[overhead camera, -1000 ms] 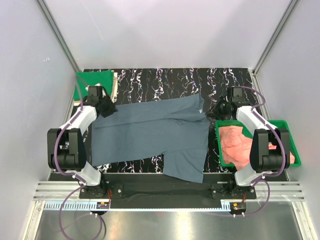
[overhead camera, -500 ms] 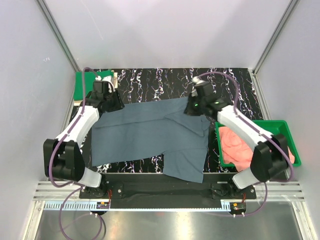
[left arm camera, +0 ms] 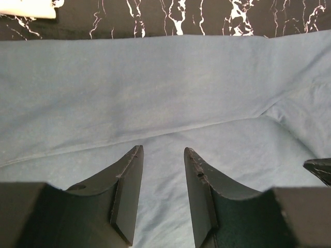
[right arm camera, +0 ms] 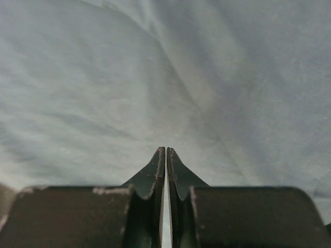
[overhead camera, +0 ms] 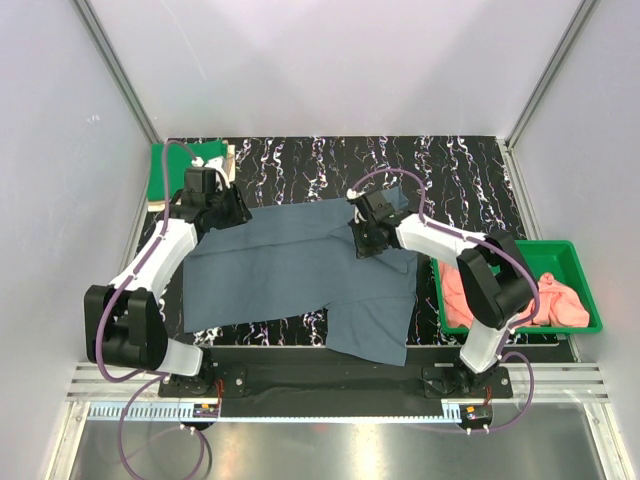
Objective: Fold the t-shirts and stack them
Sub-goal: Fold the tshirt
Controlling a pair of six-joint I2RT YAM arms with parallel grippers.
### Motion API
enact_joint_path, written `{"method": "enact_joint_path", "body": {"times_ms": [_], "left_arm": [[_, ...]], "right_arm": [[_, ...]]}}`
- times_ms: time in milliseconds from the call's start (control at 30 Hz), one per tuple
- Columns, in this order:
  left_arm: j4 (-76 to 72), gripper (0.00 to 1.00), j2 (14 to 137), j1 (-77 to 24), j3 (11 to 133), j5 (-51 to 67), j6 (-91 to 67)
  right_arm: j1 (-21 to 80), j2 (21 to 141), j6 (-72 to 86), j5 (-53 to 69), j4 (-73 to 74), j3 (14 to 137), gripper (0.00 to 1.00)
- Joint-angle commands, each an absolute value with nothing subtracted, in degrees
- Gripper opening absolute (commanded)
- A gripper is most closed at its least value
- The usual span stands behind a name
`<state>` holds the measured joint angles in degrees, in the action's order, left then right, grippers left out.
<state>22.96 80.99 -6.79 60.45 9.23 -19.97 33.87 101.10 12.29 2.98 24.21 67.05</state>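
Blue-grey t-shirt (overhead camera: 290, 270) lies spread flat across the middle of the black marbled bench (overhead camera: 450, 165). Its lower-right part reaches down to the near edge. Fabric is mostly smooth w/ a few long creases, and one layer overlaps another at the far right.

L tool (overhead camera: 232, 210) sits at the shirt's far-left corner. In the L wrist view its fingers (left arm camera: 126, 175) are spread apart w/ nothing between them. Shirt cloth is right below, a long crease running across it. The tips are held above the fabric, not touching it.

R tool (overhead camera: 362, 245) is over the shirt's far-right part, by the overlapping layer, w/ the R arm reaching in across the bench. In the R wrist view its fingers (right arm camera: 155, 170) are pressed together, only a thin slit between the tips and no cloth seen in it. Shirt fabric fills the view beneath; contact can't be told.

Green bin (overhead camera: 575, 248) stands at the right side, near the R arm's base, and holds a crumpled salmon-pink shirt (overhead camera: 490, 295).

Folded green shirt (overhead camera: 170, 172) lies at the far-left corner, just behind the L tool. A pale flat item (overhead camera: 229, 160) sits just beside it, too small to tell what.
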Motion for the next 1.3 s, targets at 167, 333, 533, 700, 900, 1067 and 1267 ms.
{"method": "enact_joint_path", "body": {"times_ms": [167,333,533,700,900,1067,1267], "left_arm": [[20.83,0.43,77.78,-6.68,60.73,10.37,-19.69],[20.83,0.44,76.47,-6.68,60.56,9.23,-19.25],[20.83,0.44,77.08,-6.59,60.64,9.4,-19.34],[20.74,0.44,77.26,-6.68,60.64,9.4,-19.25],[20.74,0.44,77.17,-6.5,60.64,9.05,-19.16],[20.83,0.44,77.6,-6.5,60.56,9.23,-19.25],[20.83,0.44,77.7,-6.5,60.73,9.58,-19.42]], "right_arm": [[33.84,104.5,10.81,-8.25,20.92,66.8,0.13],[33.84,107.39,10.64,-8.44,20.22,67.94,0.15],[33.84,108.54,10.2,-12.21,18.99,68.99,0.17],[33.84,107.4,9.67,-12.83,18.54,69.7,0.21],[33.75,106.17,9.67,-10.02,18.55,70.14,0.23],[33.84,106.79,9.32,-9.32,18.63,71.27,0.25],[33.84,107.31,9.05,-8.7,18.63,72.95,0.26]]}}
